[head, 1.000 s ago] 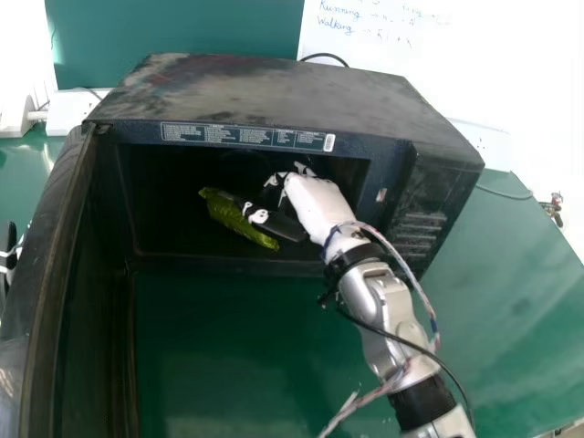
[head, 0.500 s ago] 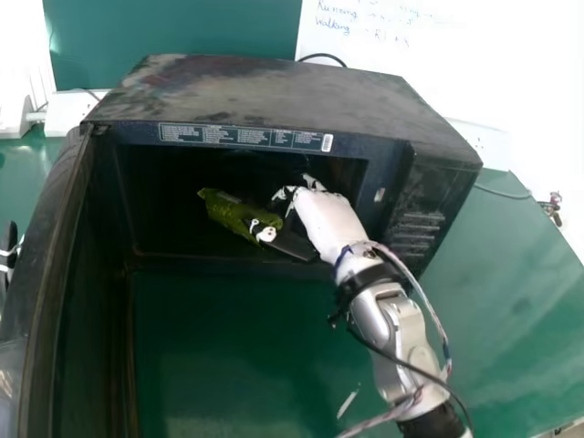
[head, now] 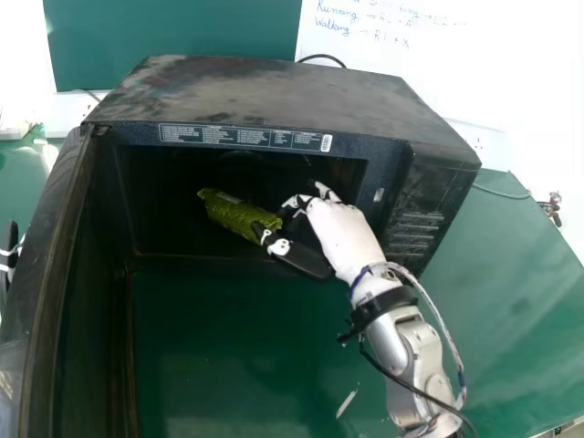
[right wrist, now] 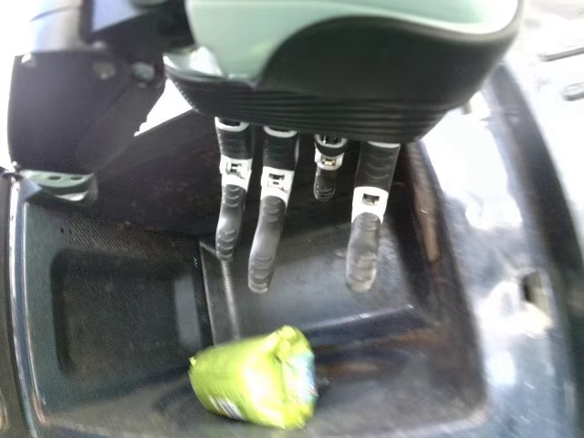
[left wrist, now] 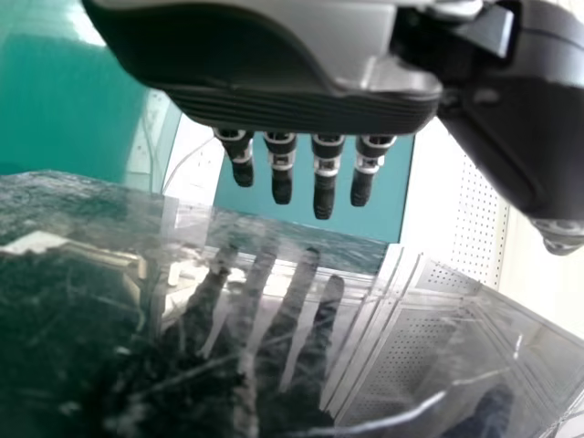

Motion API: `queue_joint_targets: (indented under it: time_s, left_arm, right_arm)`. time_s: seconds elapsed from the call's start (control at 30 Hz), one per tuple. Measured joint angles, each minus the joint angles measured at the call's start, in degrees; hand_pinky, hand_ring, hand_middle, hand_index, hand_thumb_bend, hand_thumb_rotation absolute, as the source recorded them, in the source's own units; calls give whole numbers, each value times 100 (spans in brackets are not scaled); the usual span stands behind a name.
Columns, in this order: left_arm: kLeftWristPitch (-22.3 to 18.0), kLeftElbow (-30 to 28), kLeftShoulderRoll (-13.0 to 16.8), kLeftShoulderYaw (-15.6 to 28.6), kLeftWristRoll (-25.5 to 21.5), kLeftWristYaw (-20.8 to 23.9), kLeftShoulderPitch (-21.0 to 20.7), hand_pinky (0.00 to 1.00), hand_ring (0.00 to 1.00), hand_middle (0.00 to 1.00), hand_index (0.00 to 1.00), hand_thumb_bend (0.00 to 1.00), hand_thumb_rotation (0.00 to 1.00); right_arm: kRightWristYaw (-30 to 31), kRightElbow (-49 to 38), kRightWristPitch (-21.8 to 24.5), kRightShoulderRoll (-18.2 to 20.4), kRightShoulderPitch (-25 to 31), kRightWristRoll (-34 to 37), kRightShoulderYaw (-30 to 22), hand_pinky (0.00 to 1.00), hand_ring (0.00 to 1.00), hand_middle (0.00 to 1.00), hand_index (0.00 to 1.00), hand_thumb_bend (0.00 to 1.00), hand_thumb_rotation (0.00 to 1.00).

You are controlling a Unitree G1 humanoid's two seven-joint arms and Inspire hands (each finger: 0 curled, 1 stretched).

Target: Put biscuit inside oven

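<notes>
In the head view the green biscuit packet lies on the floor of the black oven, inside its cavity. My right hand is at the right part of the oven's opening, fingers extended and holding nothing, with the thumb close to the packet's near end. In the right wrist view the packet rests apart from the straight fingers of the right hand. At the left edge of the head view is my left hand; in the left wrist view the left hand has straight fingers beside a glossy dark panel.
The oven door stands open along the left side. The green table extends in front of and to the right of the oven. A cable runs behind the oven, and a written whiteboard is at the back.
The right hand has moved right and back toward the robot, away from the packet. More of the packet is uncovered, and it lies in about the same place. The left hand has stayed still.
</notes>
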Motion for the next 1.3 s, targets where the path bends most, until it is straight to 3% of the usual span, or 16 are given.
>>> queue_joint_targets:
  time_s: [0.13,0.2,0.33,0.5,0.67,1.3]
  left_arm:
    - [-16,101,12,28,-38,-54,-35,100,100,96,100,99,97]
    - [-31,132,23,49,-43,-70,-46,100,100,95,100,99,97]
    - [-59,180,51,85,-89,-96,-68,100,100,96,100,100,97]
    - [-72,290,89,127,-90,-109,-106,100,100,96,100,99,97]
    - [-87,354,117,149,-97,-167,-139,100,100,96,100,100,97]
    - [-179,648,258,224,-139,-285,-292,100,100,96,100,99,98]
  right_arm:
    - [-20,-145,-68,-65,147,-43,-58,18,27,39,64,80,24]
    - [-25,-241,-96,-80,265,-42,-94,26,38,48,64,81,25]
    - [-31,-482,-112,-77,533,87,-270,35,48,58,64,81,24]
    - [-28,-782,-145,-102,863,230,-512,30,43,53,64,81,24]
    - [7,-1008,-189,-154,1157,360,-762,40,52,61,65,82,23]
    - [-420,-1377,-400,-39,2224,669,-1574,42,53,60,66,81,28]
